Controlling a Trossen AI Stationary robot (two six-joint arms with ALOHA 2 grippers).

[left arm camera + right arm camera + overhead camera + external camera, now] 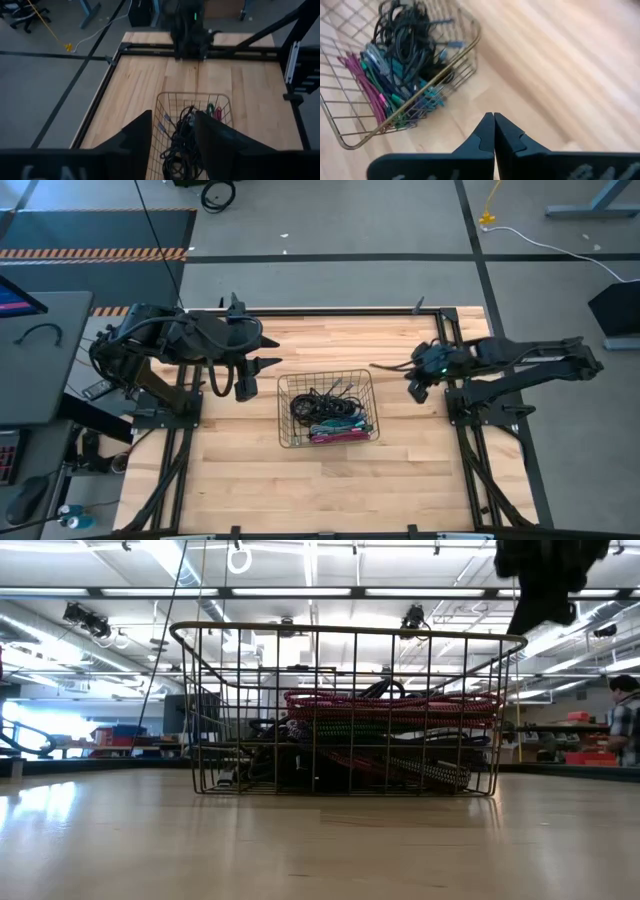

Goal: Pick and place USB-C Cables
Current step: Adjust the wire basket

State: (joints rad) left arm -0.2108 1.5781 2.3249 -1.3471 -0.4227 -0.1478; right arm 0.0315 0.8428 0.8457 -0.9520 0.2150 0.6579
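Since the cables point(330, 418) all sit in the basket point(284, 412), left gripper point(172, 137), fingers apart and seemingly empty, should move over the basket and open wider, then drop onto one bundle while right gripper point(494, 131) waits closed.

black, teal, magenta cables point(330, 416); gold wire basket point(283, 412); pale wood table point(330, 490)

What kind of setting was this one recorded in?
Probably a robotics lab or workshop in a large industrial hall: a framed wooden table on a concrete floor with hazard-striped tape, exposed ceiling ducts and strip lights, and workbenches behind the wire basket.
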